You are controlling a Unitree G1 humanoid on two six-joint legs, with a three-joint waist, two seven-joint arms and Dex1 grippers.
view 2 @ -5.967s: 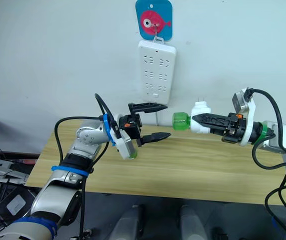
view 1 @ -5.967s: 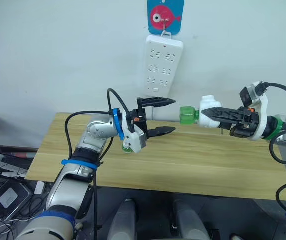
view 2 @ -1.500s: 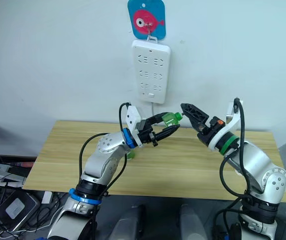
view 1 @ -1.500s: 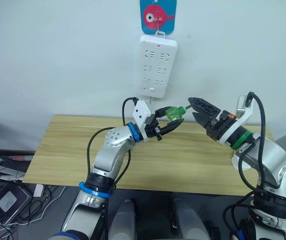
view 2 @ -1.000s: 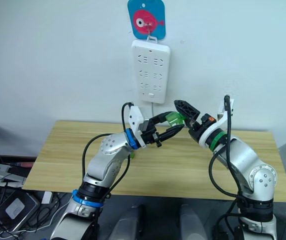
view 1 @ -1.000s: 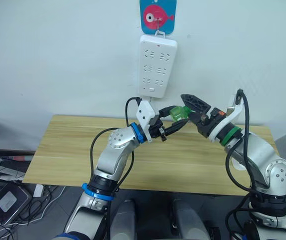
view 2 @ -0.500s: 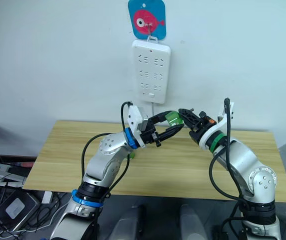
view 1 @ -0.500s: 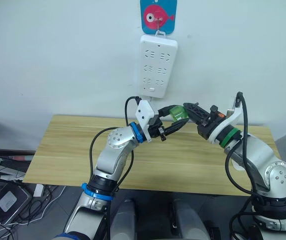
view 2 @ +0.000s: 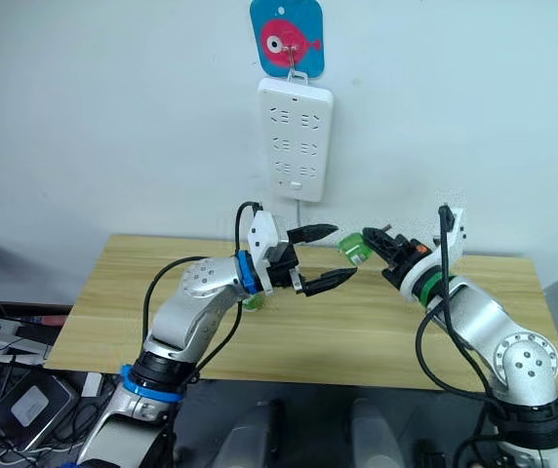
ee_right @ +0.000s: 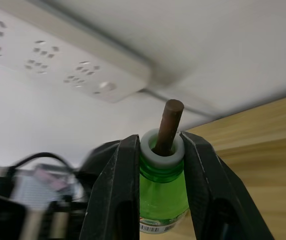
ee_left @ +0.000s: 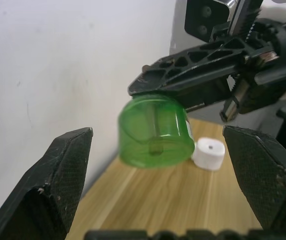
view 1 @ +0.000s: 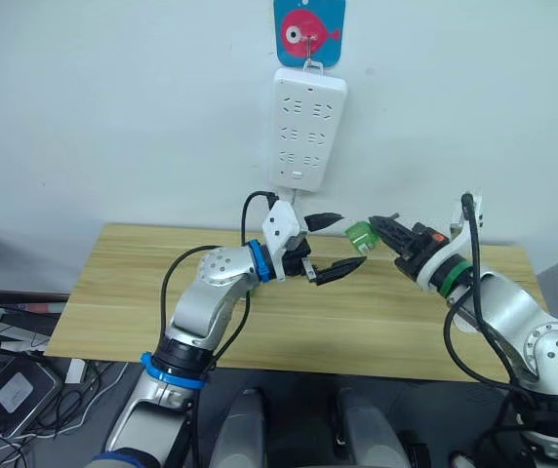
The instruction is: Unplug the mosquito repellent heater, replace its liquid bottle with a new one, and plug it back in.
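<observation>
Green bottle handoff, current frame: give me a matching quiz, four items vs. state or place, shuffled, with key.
Items:
1. left gripper
2. right gripper
3. green bottle
4. power strip

States:
A. hanging on the wall under a fish hook
B. open, holding nothing
C. held by its neck, wick exposed
D. shut on the bottle

Pairs: 1-B, 2-D, 3-C, 4-A

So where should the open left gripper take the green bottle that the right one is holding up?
By the wide body near its base. The right gripper pinches the green bottle at its white neck collar, wick pointing up, so the bottle's side faces the left gripper. Probably come straight on from the side, fingers either side.
</observation>
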